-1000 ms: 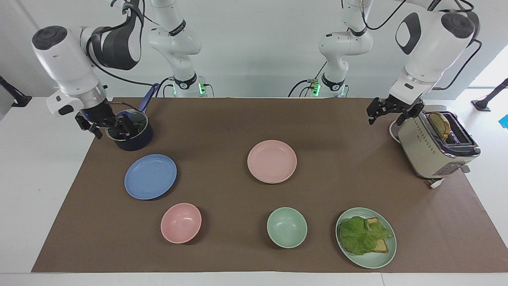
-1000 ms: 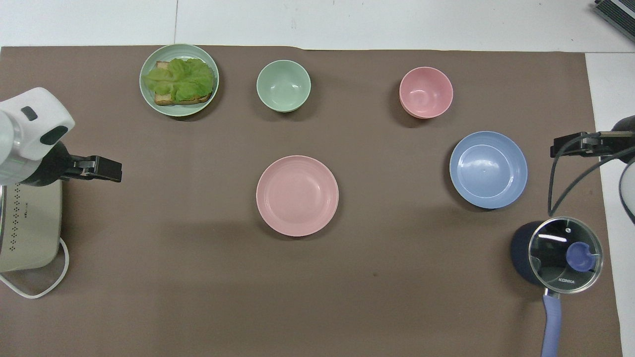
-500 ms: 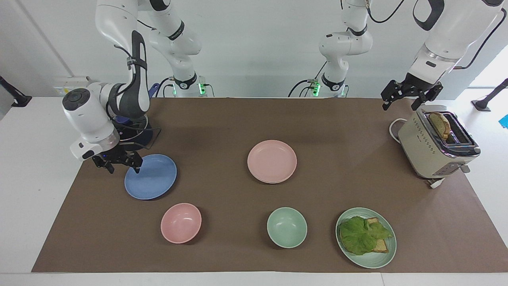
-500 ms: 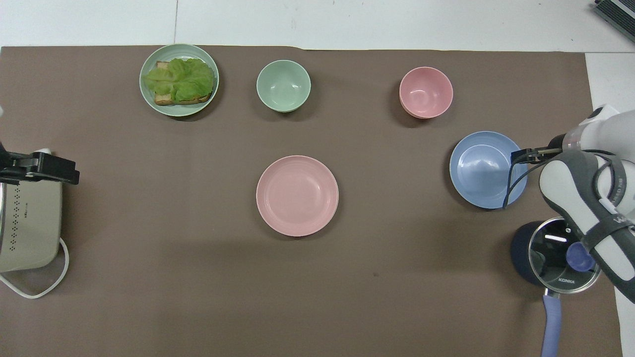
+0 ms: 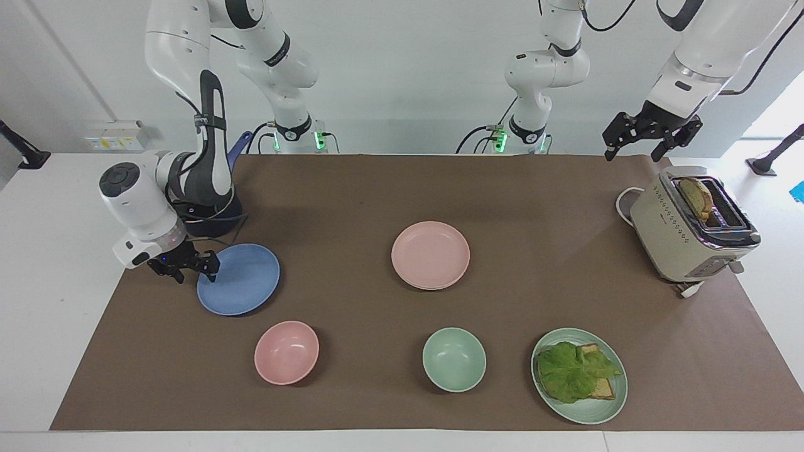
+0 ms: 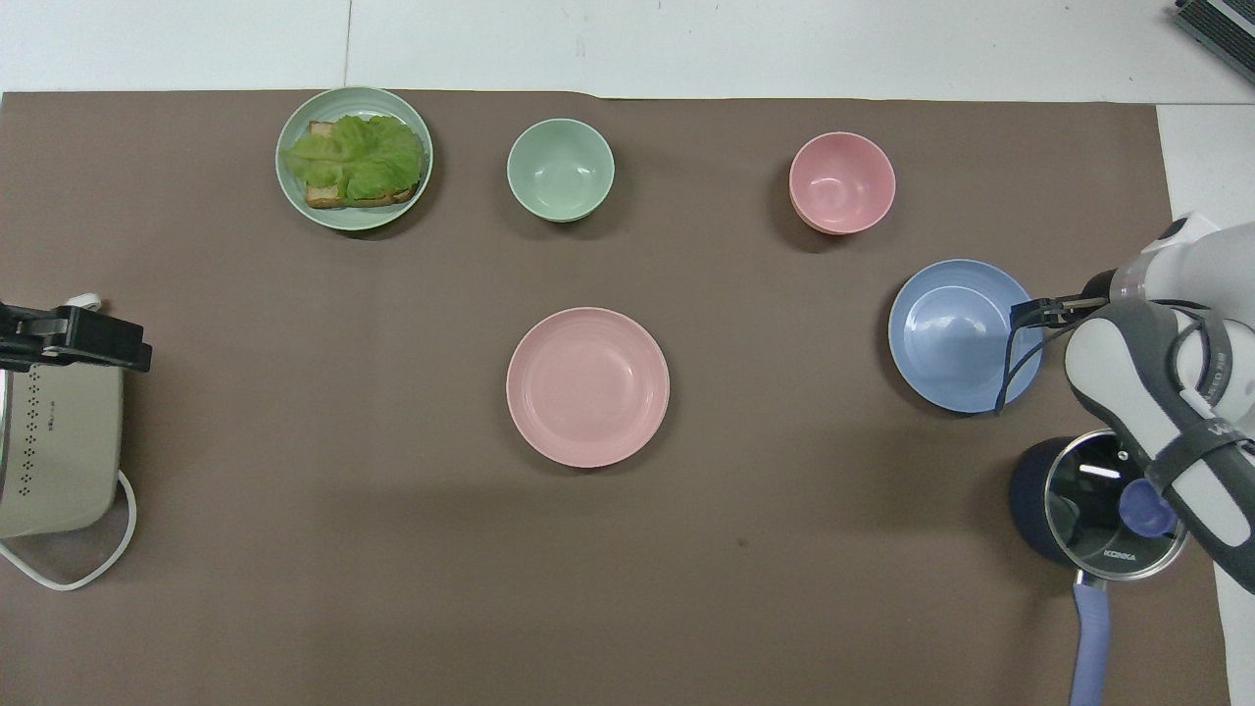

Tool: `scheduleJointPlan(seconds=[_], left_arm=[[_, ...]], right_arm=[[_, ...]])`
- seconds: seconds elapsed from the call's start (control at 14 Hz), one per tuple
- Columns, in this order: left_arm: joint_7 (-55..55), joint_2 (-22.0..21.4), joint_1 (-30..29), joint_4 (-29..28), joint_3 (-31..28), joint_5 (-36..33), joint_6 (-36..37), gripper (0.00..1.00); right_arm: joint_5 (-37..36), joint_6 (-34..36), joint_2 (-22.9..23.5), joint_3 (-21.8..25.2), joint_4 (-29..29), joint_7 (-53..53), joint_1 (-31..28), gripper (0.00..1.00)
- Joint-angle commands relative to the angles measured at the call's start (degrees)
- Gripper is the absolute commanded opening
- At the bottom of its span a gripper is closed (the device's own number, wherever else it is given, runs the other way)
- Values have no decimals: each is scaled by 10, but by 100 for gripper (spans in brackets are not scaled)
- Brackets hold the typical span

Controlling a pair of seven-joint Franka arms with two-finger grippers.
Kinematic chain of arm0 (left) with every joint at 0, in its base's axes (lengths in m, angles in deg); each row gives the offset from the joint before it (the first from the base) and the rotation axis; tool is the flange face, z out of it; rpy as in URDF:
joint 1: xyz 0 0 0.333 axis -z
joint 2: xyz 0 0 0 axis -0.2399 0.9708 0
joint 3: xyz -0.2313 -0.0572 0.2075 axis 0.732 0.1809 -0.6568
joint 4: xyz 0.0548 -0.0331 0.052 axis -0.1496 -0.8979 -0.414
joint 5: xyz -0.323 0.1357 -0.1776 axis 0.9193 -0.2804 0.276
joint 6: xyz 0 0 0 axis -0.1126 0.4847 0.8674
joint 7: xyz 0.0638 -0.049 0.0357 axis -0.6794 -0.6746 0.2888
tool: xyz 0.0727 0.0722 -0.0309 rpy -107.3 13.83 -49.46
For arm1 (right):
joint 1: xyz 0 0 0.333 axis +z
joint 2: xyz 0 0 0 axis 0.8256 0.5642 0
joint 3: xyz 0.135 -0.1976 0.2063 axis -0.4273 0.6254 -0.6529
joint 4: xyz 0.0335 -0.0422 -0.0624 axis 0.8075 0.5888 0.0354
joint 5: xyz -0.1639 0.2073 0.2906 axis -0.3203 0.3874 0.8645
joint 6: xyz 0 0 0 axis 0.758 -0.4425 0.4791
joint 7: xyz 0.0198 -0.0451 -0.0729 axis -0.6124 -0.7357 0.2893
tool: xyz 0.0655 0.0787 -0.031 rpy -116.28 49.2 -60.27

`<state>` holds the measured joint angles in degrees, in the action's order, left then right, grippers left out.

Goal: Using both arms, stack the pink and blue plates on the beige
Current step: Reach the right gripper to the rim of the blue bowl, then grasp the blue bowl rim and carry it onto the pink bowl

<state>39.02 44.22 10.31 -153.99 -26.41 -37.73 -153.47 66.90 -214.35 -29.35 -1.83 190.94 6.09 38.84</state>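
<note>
Clock read from the overhead view, 12 pointing away from the robots. The pink plate (image 6: 587,386) lies flat at mid-mat. A pale second rim shows under its edge in the facing view, as if a plate lies beneath; its colour we cannot tell. The blue plate (image 6: 956,335) lies flat on the mat at 3 o'clock of the pink one, well apart from it. The right gripper (image 5: 195,274) is down at the blue plate's 3 o'clock rim, touching or just short of it; whether its fingers have closed on the rim we cannot tell. The left gripper (image 5: 633,149) hangs high over the toaster (image 5: 689,229) end of the mat, at 9 o'clock of the pink plate, fingers spread wide and holding nothing. We note a lidded pot (image 6: 1098,505) at 5 o'clock of the blue plate and a pink bowl (image 6: 841,182) at its 11. A green bowl (image 6: 560,169) sits at 12 of the pink plate, and a green plate (image 6: 294,191) with lettuce at 10.
</note>
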Motion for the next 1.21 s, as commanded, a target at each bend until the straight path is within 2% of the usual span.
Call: scheduleJointPlan(seconds=[0.0,0.21,0.43,0.57,0.71,1.0,1.14], left_arm=[[-6,-5,-6,1,2,1,10,100],[-5,-5,-7,-1,1,6,1,100],[-6,-10,-7,-12,1,15,-4,100],[-9,-11,-7,-14,1,15,-3,100],[-8,-10,-7,-8,1,15,-4,100],[-3,-10,-9,-7,2,14,1,100],[-3,-10,-12,-7,1,14,4,100]], right_arm=[[22,-1,-3,-4,4,11,-5,0],[29,3,-7,-4,2,11,-4,0],[31,32,-34,-6,0,12,-4,0],[38,77,-69,-10,0,12,-2,0],[81,138,-106,-10,1,22,12,0],[115,171,-129,-10,1,2,77,0],[115,160,-132,-10,4,-25,144,0]])
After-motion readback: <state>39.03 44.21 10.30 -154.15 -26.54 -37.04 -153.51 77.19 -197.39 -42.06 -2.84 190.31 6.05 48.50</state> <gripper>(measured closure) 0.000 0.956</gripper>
